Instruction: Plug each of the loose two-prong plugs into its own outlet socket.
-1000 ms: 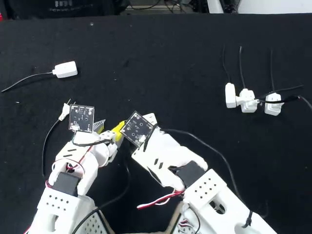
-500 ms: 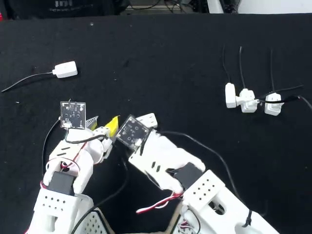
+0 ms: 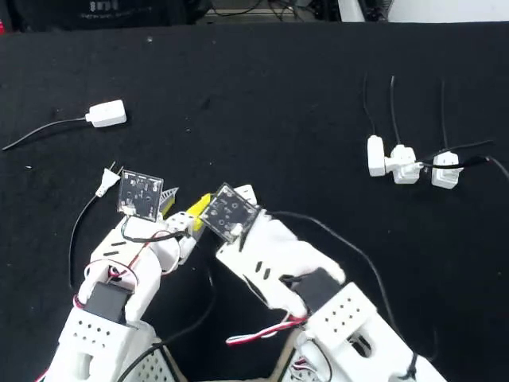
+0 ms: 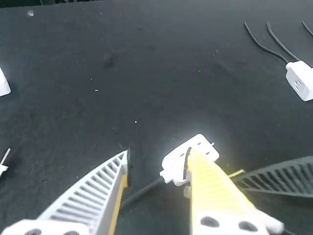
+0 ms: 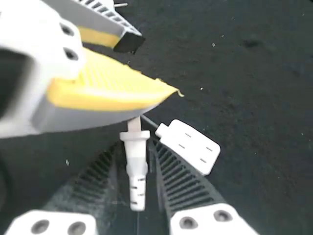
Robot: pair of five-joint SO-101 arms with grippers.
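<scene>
Plug (image 5: 136, 166) clamped between right fingers (image 5: 182, 182), beside socket (image 5: 188, 145).

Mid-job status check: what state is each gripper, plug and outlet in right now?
right gripper: shut on the held plug.
held plug: gripped, not in any socket.
left gripper: open.
near outlet: lying flat, nothing plugged in.
loose plug: lying free, unplugged.
far outlet: no plug in it.
outlet cluster: plugged or not, cannot tell.

My table (image 3: 262, 87) is covered in black cloth under even light; beyond the table's far edge sit dark gear (image 3: 95, 11), cables (image 3: 238, 9) and a white panel (image 3: 445, 9)
</scene>
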